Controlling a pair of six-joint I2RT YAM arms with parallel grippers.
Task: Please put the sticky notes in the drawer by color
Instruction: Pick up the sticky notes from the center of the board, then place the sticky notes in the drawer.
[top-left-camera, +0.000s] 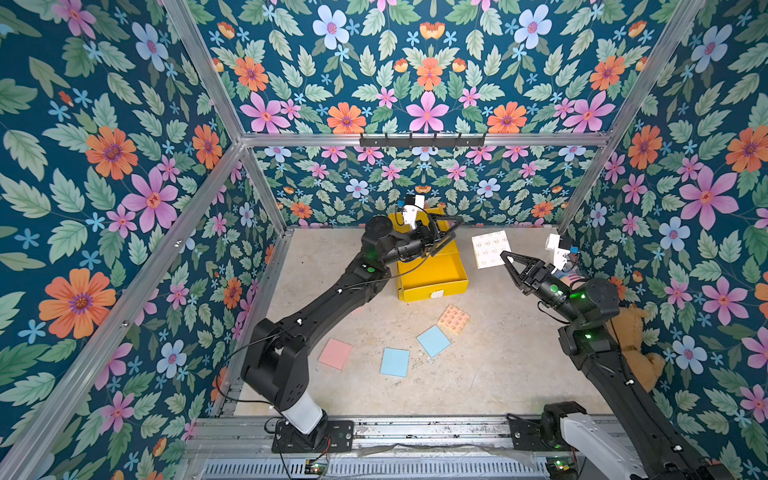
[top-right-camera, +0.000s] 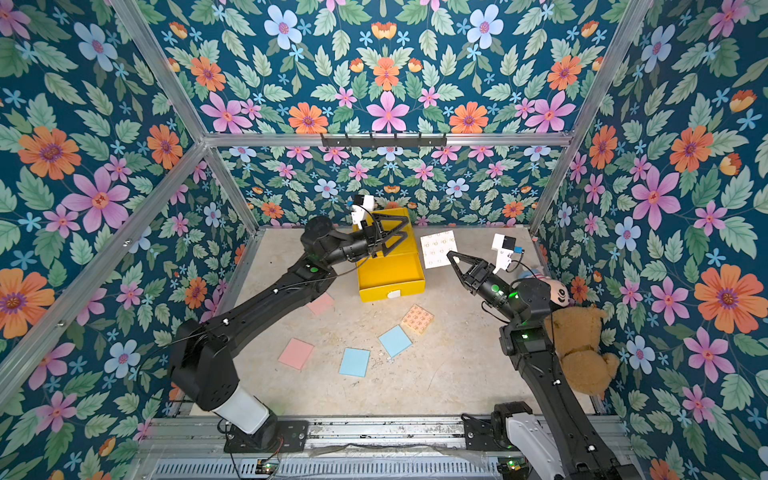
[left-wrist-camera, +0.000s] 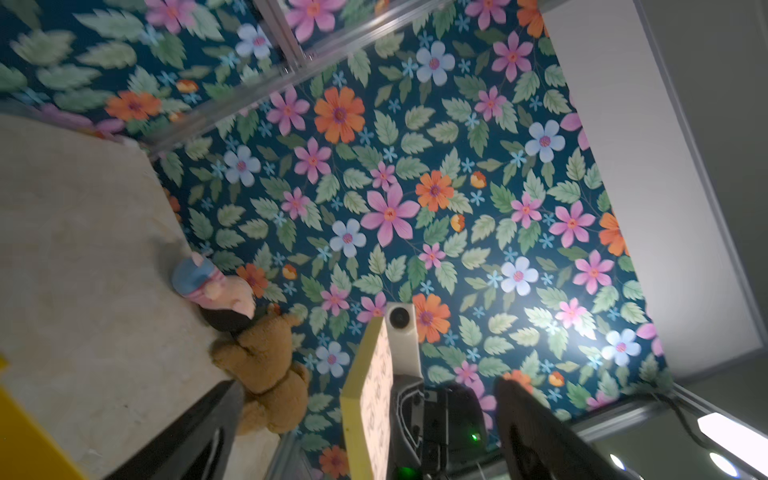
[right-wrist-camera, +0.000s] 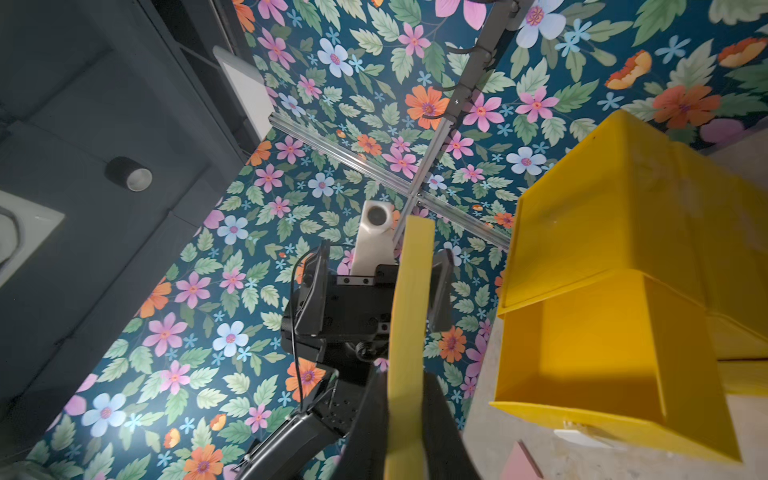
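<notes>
Where the beige surface (top-left-camera: 498, 365) meets floral walls (top-left-camera: 124, 166), the yellow drawer (top-left-camera: 415, 291) sits upper centre, one tray out. Your left gripper (top-left-camera: 448, 232) spreads wide, empty, over it; right gripper (top-left-camera: 505, 255) pinches a patterned pad (top-left-camera: 488, 245). The left arm (top-left-camera: 332, 291) half hides one pink pad (top-right-camera: 321, 303).

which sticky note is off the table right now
The pale patterned pad: it is pinched in the right gripper in the air, beside the open drawer; the rest lie flat on the table.

Lab robot cell, aluminium frame (top-left-camera: 291, 140), floral-papered walls (top-left-camera: 62, 232)
</notes>
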